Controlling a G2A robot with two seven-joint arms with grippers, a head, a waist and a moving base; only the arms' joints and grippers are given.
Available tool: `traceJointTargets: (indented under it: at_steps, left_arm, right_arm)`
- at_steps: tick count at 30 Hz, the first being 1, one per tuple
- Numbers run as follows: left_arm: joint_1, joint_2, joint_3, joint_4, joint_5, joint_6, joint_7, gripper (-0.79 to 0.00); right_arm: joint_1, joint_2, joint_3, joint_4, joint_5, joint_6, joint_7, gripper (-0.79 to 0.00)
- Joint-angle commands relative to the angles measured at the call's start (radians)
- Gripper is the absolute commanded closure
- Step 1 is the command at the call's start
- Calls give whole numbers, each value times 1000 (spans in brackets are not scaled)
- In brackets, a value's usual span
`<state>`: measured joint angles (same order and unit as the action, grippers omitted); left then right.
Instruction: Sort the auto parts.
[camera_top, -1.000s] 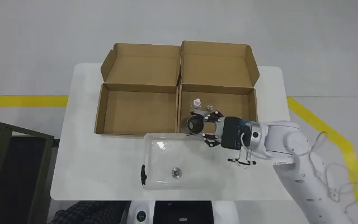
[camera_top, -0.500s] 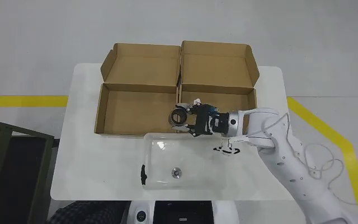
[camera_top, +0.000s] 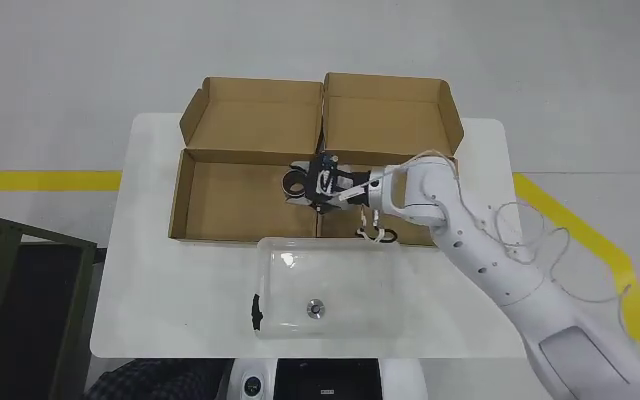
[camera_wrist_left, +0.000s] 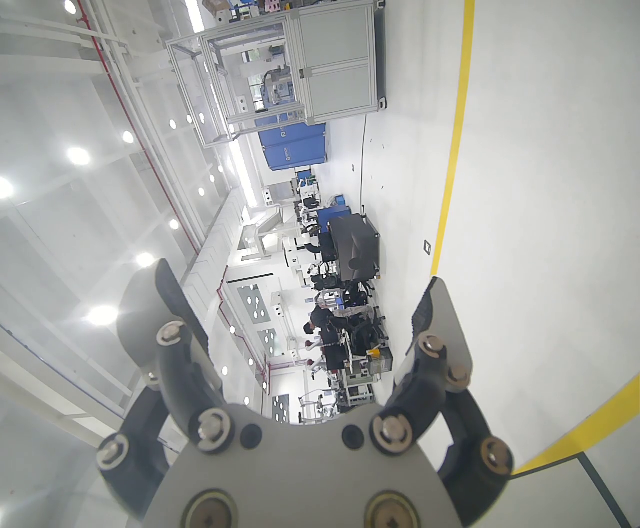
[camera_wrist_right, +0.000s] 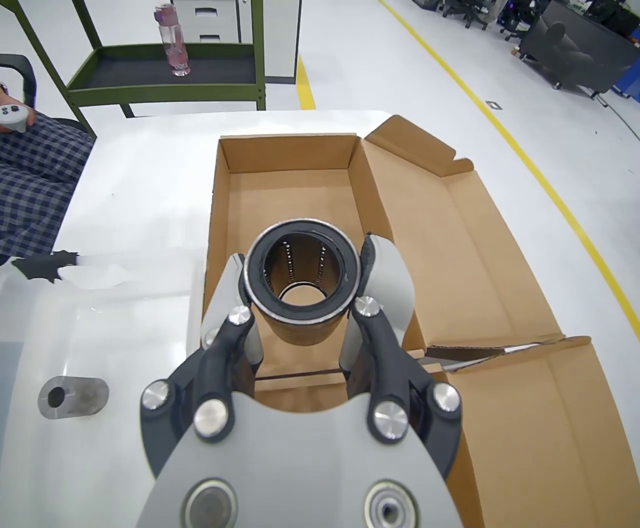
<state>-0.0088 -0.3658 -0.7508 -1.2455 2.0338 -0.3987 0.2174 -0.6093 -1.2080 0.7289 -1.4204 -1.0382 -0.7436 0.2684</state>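
Right wrist view: tool (camera_wrist_right: 306, 262) tight around bearing (camera_wrist_right: 300, 327)

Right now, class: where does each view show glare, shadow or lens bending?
Left wrist view: ceiling lamps flare beside the open left gripper; the yellow floor line bows, a wide lens. Right wrist view: glare whitens the rim of the clear tray; the bearing in the right gripper is evenly lit. Top view: flat light, faint shadows.

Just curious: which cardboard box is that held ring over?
The top view's left box; the right gripper holds the ring above it, near the other box.
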Motion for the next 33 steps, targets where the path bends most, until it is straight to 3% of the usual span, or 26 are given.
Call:
traceJointTargets:
  at_steps: [1,16,33]
  left_arm:
    - [0,0,0,0,0,0,0,-785]
    - [0,0,0,0,0,0,0,-785]
    - [0,0,0,0,0,0,0,-785]
  right_arm:
    - [24,-13,-21,48,-3,7,-11,0]
    - [176,-126,-169,295,-38,23,-2,0]
    - [255,-234,-250,524,-59,20,-14,0]
